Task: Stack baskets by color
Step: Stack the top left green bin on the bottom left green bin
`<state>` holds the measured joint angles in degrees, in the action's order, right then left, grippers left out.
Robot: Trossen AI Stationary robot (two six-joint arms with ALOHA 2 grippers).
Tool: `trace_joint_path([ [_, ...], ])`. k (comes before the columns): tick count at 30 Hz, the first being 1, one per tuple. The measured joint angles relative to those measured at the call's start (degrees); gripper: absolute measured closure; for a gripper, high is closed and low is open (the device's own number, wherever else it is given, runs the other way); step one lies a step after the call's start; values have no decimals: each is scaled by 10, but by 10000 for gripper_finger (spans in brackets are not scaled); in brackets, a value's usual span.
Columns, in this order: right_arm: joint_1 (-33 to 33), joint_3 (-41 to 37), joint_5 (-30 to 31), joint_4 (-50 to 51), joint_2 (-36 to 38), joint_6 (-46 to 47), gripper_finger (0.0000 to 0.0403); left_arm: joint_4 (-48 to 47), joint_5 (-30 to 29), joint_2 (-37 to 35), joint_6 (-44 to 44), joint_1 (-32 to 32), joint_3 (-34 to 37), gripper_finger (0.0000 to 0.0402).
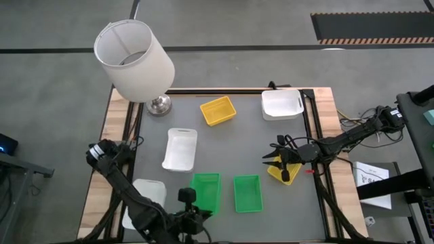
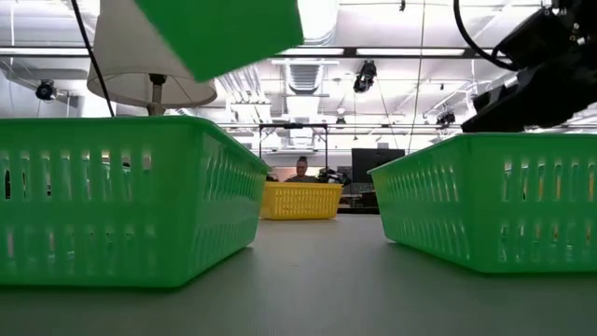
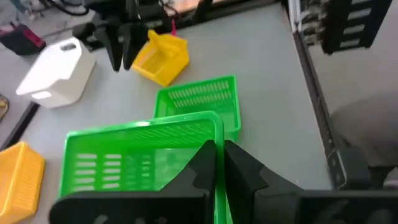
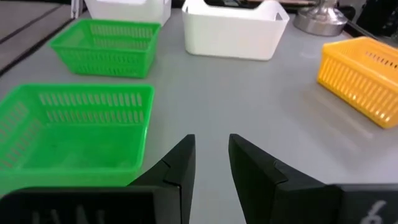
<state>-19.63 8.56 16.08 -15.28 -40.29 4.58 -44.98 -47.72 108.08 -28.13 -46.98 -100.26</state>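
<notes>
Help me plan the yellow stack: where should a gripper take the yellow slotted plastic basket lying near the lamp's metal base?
Probably by a thin side wall at the rim of the yellow slotted plastic basket, one finger inside and one outside, coming straight down from above. It sits flat and open side up, with bare table around it, so the rim looks free to reach.
</notes>
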Motion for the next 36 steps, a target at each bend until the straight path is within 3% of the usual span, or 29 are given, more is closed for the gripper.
trace_joint_path([
  [6,0,-5,0,-2,1,-1,315,-61,13,20,-44,1,1,401],
  [11,0,-5,0,-2,1,-7,328,-97,72,42,-61,5,2,402],
  [29,0,-5,0,-2,1,-6,340,-47,109,53,-64,16,21,402],
  [36,0,-5,0,-2,1,-5,342,-31,113,53,-119,29,52,392],
])
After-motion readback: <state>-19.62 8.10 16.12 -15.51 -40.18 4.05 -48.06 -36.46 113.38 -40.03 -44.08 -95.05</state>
